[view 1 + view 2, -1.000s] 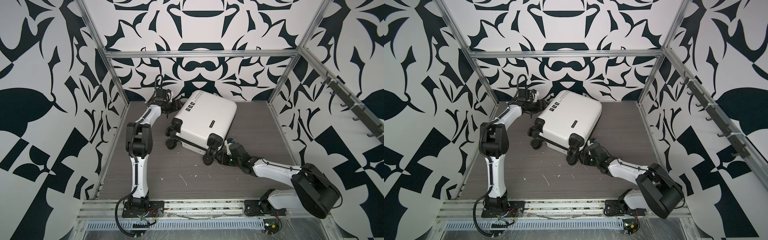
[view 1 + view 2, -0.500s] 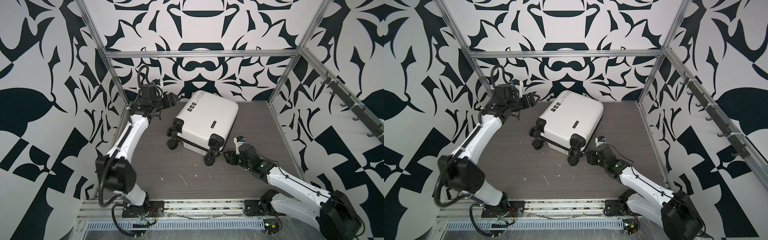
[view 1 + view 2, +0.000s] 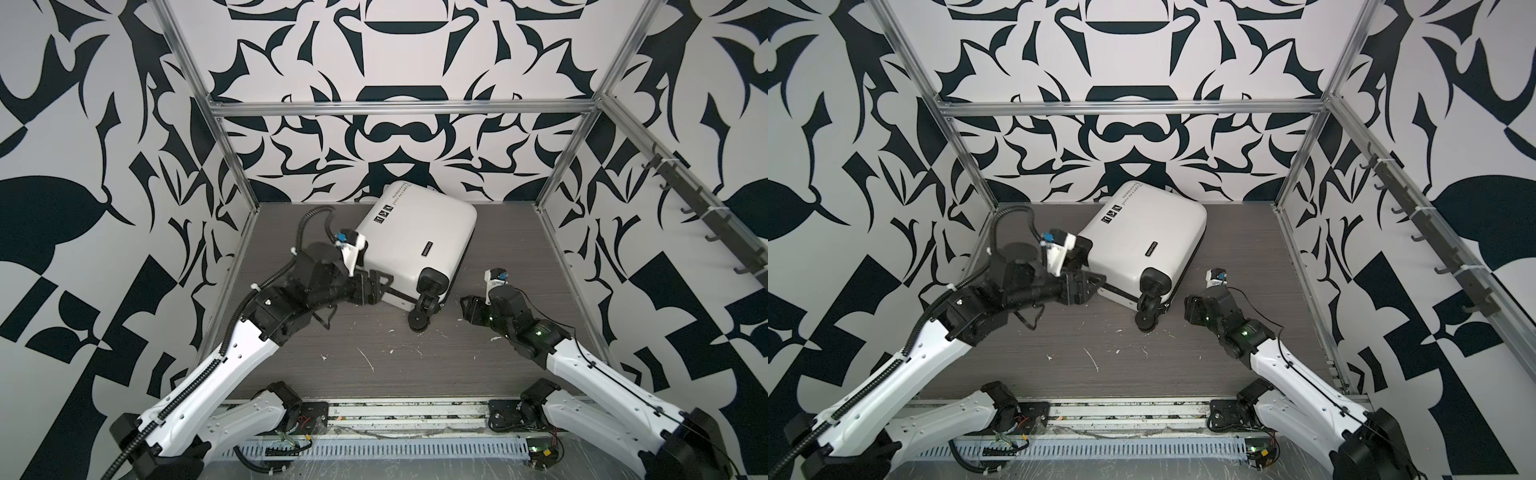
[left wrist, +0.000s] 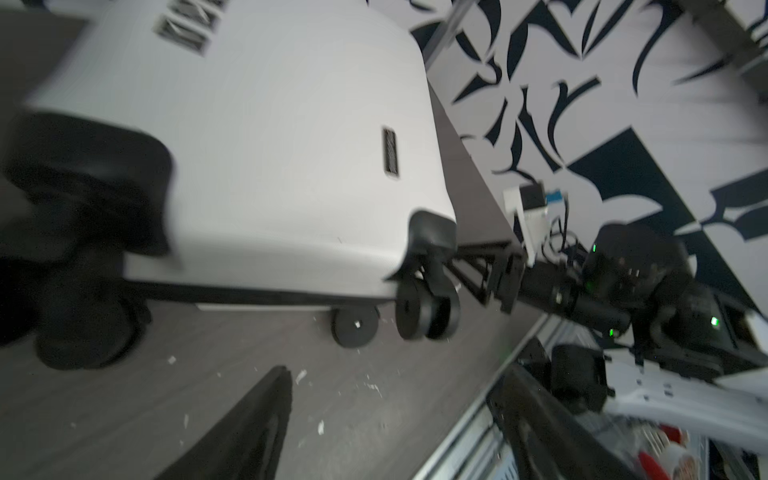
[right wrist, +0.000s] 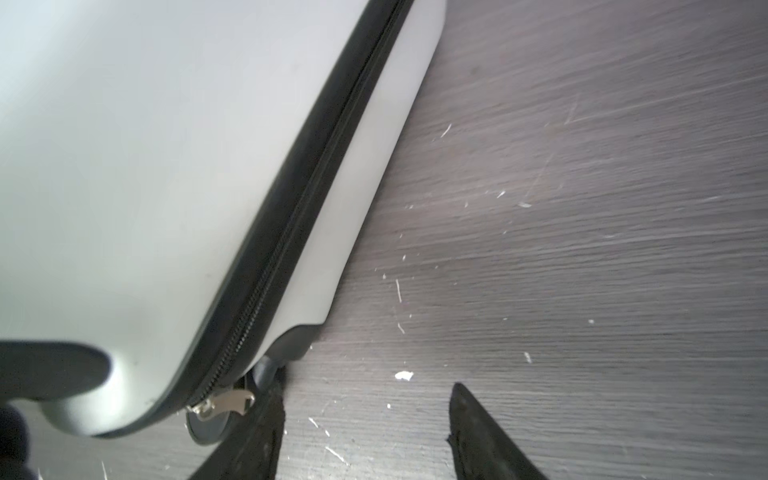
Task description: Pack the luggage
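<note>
Looking down into a booth with black-and-white patterned walls and a dark wood-grain table [image 3: 374,382]. Showing the luggage [image 3: 415,237] [image 3: 1142,245], a small white hard-shell case, lying flat on its broad side toward the back of the table, turned at an angle, one far corner close against the back wall. Displaying three square stickers [image 3: 383,215] and a line of black script on the upper shell. Pointing its black wheels [image 3: 420,322] toward the near edge. Appearing closed, with the black zipper band running along the side and a metal zipper pull [image 5: 224,401] sitting at the corner by a wheel.

Showing the left gripper [image 3: 370,286] [image 4: 395,382] just beside the case's near left corner, fingers spread wide and gripping nothing; not revealing whether touching the shell. Showing the right gripper [image 3: 471,309] [image 5: 368,390] low over the table just beside the near right wheel, fingers likewise parted and empty, only bare table lying between them. Scattering small white flecks [image 3: 365,357] across the wood in front of the case.
</note>
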Motion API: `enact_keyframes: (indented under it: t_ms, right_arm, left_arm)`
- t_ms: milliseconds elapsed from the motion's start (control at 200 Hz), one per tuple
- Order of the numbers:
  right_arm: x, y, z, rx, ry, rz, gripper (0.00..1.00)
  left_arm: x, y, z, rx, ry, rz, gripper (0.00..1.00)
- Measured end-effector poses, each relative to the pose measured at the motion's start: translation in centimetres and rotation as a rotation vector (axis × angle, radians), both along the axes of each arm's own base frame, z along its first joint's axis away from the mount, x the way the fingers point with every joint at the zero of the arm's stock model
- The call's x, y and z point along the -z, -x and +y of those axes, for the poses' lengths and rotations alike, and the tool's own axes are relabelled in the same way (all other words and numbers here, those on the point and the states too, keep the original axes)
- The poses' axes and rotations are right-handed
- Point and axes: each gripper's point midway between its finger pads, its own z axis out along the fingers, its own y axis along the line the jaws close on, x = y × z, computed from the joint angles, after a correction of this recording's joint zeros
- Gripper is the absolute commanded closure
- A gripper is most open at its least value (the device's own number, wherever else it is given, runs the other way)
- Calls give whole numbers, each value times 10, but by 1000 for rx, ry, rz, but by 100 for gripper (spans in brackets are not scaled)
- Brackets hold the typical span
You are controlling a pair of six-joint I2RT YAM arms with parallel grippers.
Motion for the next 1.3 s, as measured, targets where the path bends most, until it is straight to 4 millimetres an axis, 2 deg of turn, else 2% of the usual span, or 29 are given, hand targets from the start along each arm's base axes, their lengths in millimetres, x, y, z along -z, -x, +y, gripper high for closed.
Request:
enact_keyframes:
  t_ms: [135, 245, 290, 435, 670, 880, 1110, 1300]
  right_arm:
    - [-19, 2, -11, 47, -13, -70, 32]
    - [-23, 4, -15, 57, -23, -104, 30]
    - [-19, 6, -16, 58, -22, -99, 33]
    - [-3, 11, -15, 42, -2, -43, 43]
    - [14, 17, 0, -39, -12, 38, 46]
    - [12, 22, 11, -113, -41, 43, 41]
    - [6, 26, 19, -166, -74, 12, 41]
    - [8, 28, 23, -190, -86, 18, 42]
  left_arm:
    - [36, 49, -31, 111, -106, 71, 16]
    - [60, 63, -49, 145, -179, 109, 16]
    - [72, 64, -53, 147, -213, 125, 16]
    - [100, 58, -62, 134, -295, 153, 12]
    - [118, 40, -90, 122, -344, 138, 11]
    - [117, 22, -115, 131, -346, 91, 10]
    - [128, -4, -112, 87, -368, 96, 13]
    - [118, -20, -124, 82, -354, 69, 13]
